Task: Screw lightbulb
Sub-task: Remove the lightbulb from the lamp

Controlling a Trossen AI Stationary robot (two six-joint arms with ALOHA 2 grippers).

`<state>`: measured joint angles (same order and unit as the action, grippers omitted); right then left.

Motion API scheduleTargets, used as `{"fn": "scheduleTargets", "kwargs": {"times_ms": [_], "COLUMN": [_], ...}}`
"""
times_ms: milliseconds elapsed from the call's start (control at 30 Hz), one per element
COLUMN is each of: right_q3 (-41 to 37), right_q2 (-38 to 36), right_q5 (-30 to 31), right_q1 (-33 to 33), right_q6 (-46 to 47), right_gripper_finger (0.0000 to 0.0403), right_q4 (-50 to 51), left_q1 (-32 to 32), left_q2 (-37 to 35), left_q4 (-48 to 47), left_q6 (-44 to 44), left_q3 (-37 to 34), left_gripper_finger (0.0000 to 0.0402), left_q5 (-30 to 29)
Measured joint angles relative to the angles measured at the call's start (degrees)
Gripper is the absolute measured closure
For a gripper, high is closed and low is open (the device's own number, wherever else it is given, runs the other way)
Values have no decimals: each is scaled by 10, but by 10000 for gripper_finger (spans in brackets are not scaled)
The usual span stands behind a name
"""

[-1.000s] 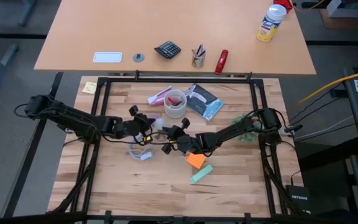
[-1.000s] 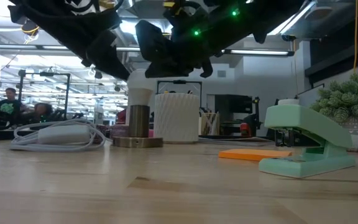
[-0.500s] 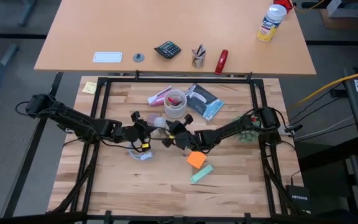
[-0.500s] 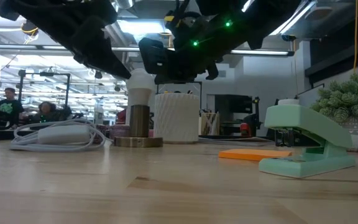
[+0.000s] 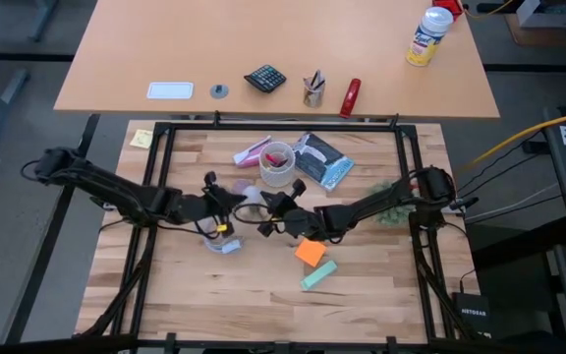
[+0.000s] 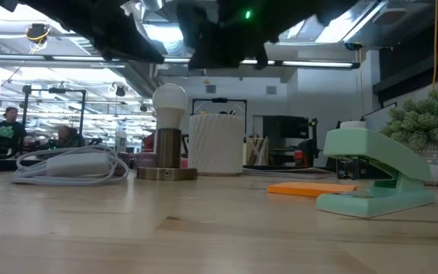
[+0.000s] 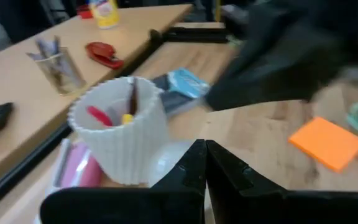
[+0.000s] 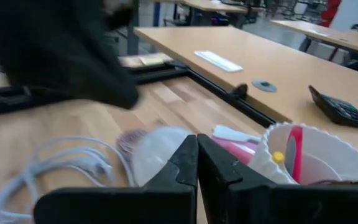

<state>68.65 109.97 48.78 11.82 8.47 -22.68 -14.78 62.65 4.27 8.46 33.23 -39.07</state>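
The lightbulb point(image 6: 169, 97) is small, white and round. It stands upright with its narrow base in a brass socket point(image 6: 167, 148) on a round foot on the table. From above it shows between the two grippers point(image 5: 250, 200). My left gripper point(image 5: 230, 206) is just left of it and my right gripper point(image 5: 266, 209) just right. Both are raised above the bulb's top and touch nothing. Both are shut in their wrist views, the left point(image 7: 205, 149) and the right point(image 8: 196, 142), with the bulb point(image 7: 169, 160) point(image 8: 157, 152) beyond the fingertips.
A white ribbed cup point(image 5: 276, 165) holding pens stands just behind the bulb. A looped white cord point(image 5: 222, 241) lies near-left of it. Orange sticky notes point(image 5: 310, 253) and a green stapler point(image 5: 317, 275) lie near-right. A blue packet point(image 5: 322, 160) and a small plant point(image 5: 391, 202) are to the right.
Both grippers have risen from around the bulb. In the low view they hid its top a second ago; now they are above it and the whole bulb shows. The bulb and socket have stayed where they were.
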Motion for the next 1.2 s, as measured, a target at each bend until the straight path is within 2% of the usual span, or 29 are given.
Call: {"fn": "scheduleTargets", "kwargs": {"times_ms": [200,400,533,633,833,1100,1200], "right_q3": [0,0,0,0,0,0,0], "right_q2": [-14,-11,-11,-9,24,45,45], "right_q5": [-13,-65,-58,-63,-75,-78,-52], "right_q1": [25,32,30,24,8,-2,-2], "right_q6": [1,27,33,38,55,68,68], "right_gripper_finger": [396,396,396,396,396,396,396], "right_q4": [-21,-16,6,13,15,20,22], "left_q1": [30,71,83,83,82,72,62], "left_q2": [-19,-7,10,28,60,63,63], "left_q4": [-4,-7,-7,-6,1,-8,-10], "left_q6": [-19,-15,-11,-1,6,8,16], "left_q3": [0,0,0,0,1,1,1], "left_gripper_finger": [400,400,400,400,400,400,400], "left_q5": [-10,-10,10,27,25,24,17]}}
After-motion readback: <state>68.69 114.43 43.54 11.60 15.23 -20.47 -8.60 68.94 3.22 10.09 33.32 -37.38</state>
